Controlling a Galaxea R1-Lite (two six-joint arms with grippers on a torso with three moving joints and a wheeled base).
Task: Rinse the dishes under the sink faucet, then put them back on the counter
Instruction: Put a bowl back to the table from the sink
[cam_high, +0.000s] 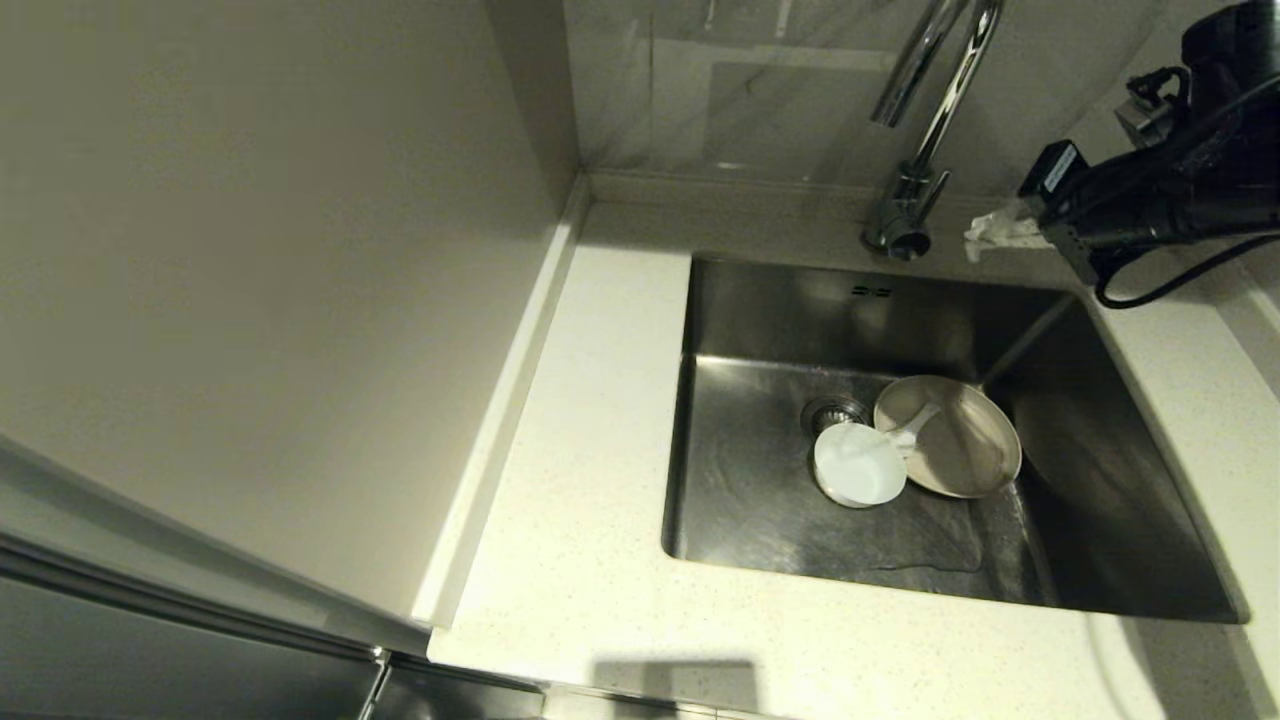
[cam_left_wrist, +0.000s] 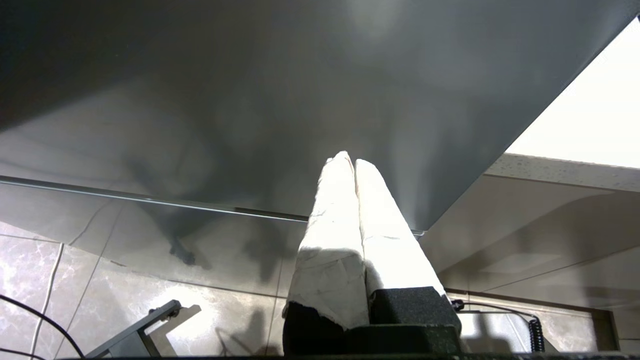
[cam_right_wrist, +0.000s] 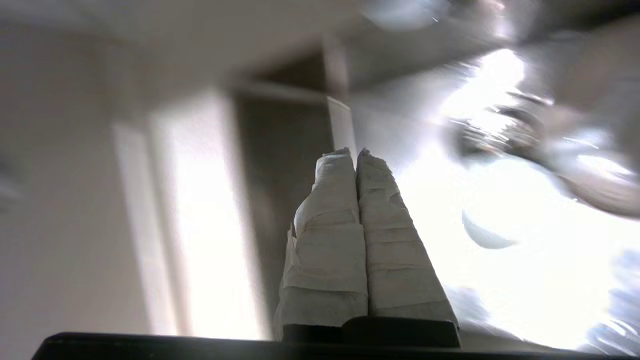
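Observation:
A small white bowl (cam_high: 860, 464) lies in the steel sink (cam_high: 760, 500) by the round drain (cam_high: 833, 411). Beside it rests the wider cream plate (cam_high: 955, 440), with the white spoon (cam_high: 915, 428) leaning from the bowl onto it. The chrome faucet (cam_high: 925, 110) rises behind the basin. My right gripper (cam_high: 985, 232) hovers over the counter just right of the faucet base, shut, its taped fingers (cam_right_wrist: 345, 200) pressed together and holding nothing. My left gripper (cam_left_wrist: 350, 162) is out of the head view, shut and empty, below the counter edge beside a grey cabinet face.
The pale speckled counter (cam_high: 590, 420) runs left of and in front of the sink, with a raised rim against the left wall (cam_high: 260, 300). Black cable loops off my right arm (cam_high: 1170, 200) over the sink's far right corner.

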